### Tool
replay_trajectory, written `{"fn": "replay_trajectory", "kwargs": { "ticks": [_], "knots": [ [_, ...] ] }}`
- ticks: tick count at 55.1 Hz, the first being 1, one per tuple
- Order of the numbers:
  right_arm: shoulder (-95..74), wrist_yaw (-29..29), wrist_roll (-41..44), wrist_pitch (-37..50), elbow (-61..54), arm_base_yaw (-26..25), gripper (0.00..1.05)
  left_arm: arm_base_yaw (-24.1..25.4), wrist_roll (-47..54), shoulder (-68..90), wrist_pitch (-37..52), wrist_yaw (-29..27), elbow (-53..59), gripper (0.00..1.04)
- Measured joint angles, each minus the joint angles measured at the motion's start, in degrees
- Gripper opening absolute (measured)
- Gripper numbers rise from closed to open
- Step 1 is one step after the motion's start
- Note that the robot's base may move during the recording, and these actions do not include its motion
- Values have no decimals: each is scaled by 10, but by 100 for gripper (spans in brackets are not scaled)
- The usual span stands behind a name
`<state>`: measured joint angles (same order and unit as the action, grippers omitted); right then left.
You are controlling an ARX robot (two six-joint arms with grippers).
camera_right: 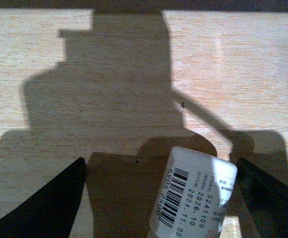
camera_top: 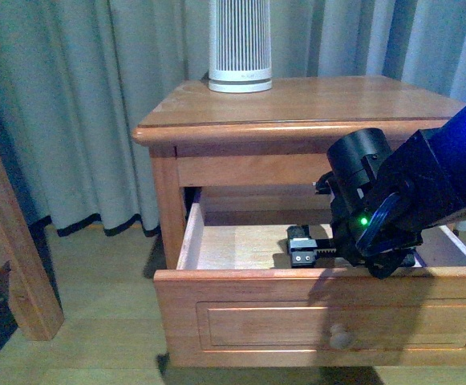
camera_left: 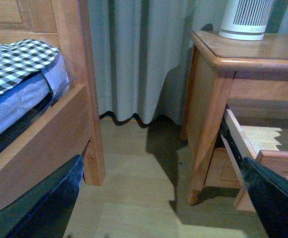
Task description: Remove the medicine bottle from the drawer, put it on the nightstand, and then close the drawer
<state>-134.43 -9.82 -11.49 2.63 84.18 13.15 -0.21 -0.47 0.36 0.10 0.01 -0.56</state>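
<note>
The nightstand [camera_top: 297, 104] stands ahead with its taller drawer [camera_top: 321, 317] pulled out, showing a pale interior [camera_top: 241, 245]. My right gripper [camera_top: 303, 247] reaches down into the drawer, jaws open. In the right wrist view the small white medicine bottle [camera_right: 193, 196] with a barcode label lies on the drawer floor between the open fingers [camera_right: 44, 208], nearer the one on its capless side, touching neither. The bottle is hidden by the arm in the front view. My left gripper [camera_left: 163, 218] is open and empty, held up and back, facing the gap between the bed and the nightstand [camera_left: 208, 99].
A tall white ribbed cylinder [camera_top: 240, 44] stands at the back of the nightstand top. A wooden bed frame [camera_left: 59, 114] with checked bedding [camera_left: 15, 59] is on the left. Grey curtains [camera_top: 72, 96] hang behind. Wood floor [camera_left: 134, 173] lies between bed and nightstand.
</note>
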Motion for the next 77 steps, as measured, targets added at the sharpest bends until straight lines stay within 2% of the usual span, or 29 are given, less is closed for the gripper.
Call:
{"fn": "replay_trajectory", "kwargs": {
  "ticks": [5,10,14,21,32,42,53,64,77],
  "knots": [
    [0,-3,-2,4,-4,0,77,0,0,0,0,0,0,98],
    [0,-3,-2,16,-12,0,56,0,0,0,0,0,0,98],
    [4,-1,3,27,-21,0,45,0,0,0,0,0,0,98],
    [19,5,9,43,-45,0,31,0,0,0,0,0,0,98],
    [67,9,24,88,-111,1,29,0,0,0,0,0,0,98],
    [180,44,17,107,-189,4,29,0,0,0,0,0,0,98],
    [318,99,2,59,-197,22,29,0,0,0,0,0,0,98],
    [345,98,10,6,-56,20,29,0,0,0,0,0,0,98],
    [180,59,73,-85,239,2,29,0,0,0,0,0,0,98]
  ]
}}
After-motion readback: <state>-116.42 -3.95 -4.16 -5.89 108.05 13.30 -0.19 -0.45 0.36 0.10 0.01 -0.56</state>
